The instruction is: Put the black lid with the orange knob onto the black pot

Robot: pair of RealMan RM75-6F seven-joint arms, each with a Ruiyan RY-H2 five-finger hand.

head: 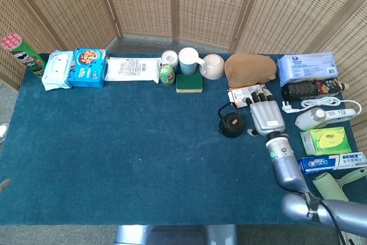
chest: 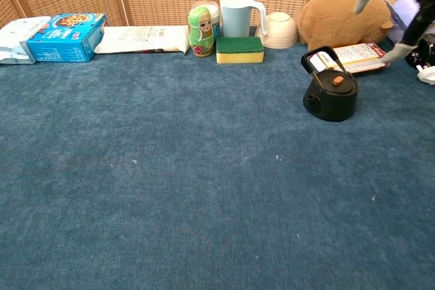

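Observation:
The small black pot (head: 232, 125) (chest: 331, 96) stands on the blue cloth at the right, its handle tipped back. The black lid with the orange knob (chest: 337, 81) (head: 234, 121) sits on top of it. My right hand (head: 266, 116) (chest: 397, 6) hovers to the right of the pot and above it, clear of it, fingers spread and holding nothing. Only a fingertip of the left hand shows, at the left edge of the head view.
Along the far edge stand a green doll (chest: 200, 32), a sponge (chest: 239, 49), a blue jug (chest: 238, 15), a bowl (chest: 279, 29) and a brown cushion (chest: 340, 14). A snack packet (chest: 357, 56) lies just behind the pot. Boxes, a plug and toothpaste (head: 331, 162) crowd the right side.

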